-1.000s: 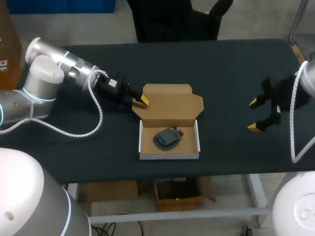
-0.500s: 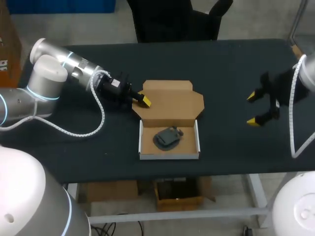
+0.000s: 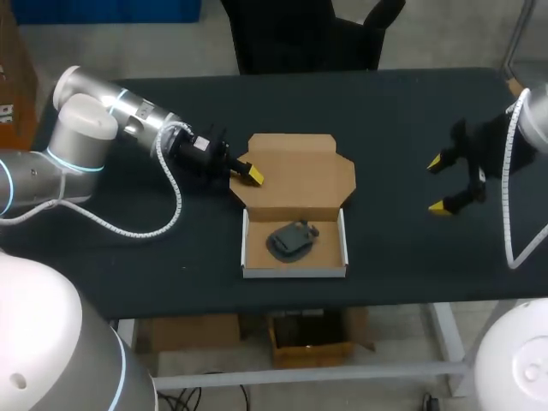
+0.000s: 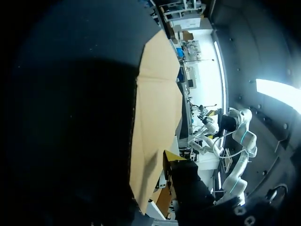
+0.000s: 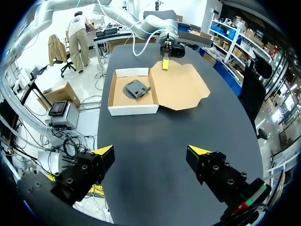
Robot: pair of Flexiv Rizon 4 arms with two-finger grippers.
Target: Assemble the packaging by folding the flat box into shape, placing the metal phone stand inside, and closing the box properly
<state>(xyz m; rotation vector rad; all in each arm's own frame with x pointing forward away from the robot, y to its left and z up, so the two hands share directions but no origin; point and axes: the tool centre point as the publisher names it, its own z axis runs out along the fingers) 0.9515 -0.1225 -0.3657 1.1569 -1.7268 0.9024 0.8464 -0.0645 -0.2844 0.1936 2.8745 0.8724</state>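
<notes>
Brown cardboard lines the open box (image 3: 294,272), which stands near the middle of the black worktop (image 3: 402,120). Its shallow tray is white on the outside. The dark grey metal phone stand (image 3: 291,240) lies inside the tray, roughly at its centre and clear of the walls. The lid (image 3: 304,175) is folded back from the tray's far wall and spreads out behind it, brown face up, with its small side flaps still unfolded. The left arm (image 3: 103,120) comes in from the left, and the left gripper (image 3: 248,174) sits at the left edge of that lid. One yellow fingertip (image 3: 253,175) rests on the upper face of the cardboard, just inside the edge. In the left wrist view the cardboard shows its broad brown face right beside that same finger, and the other finger is hidden. I cannot tell whether the fingers are clamped on the lid or only lie against it. The right gripper (image 3: 437,183) hangs over bare worktop, well apart from the box on its right side. Its fingers (image 5: 104,151) are spread wide with nothing between them. In the right wrist view the box lies far ahead of those open fingers, with the tray and stand on one side and the lid on the other.
</notes>
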